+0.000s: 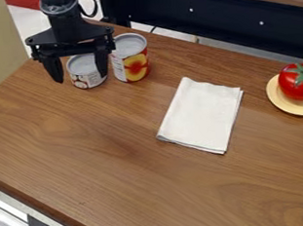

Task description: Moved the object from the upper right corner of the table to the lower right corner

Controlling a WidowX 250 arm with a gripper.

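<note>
At upper left, small can point(86, 71) between 2 spread fingers point(53, 69), ungripped.

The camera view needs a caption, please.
Gripper with open jaws near two cans; folded cloth and plated tomato on the wooden table.

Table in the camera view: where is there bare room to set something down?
The table is bare left of and below the white cloth, and more narrowly between cloth and yellow plate. Crowded: upper left, where the small can and taller can stand close together by the gripper.
</note>
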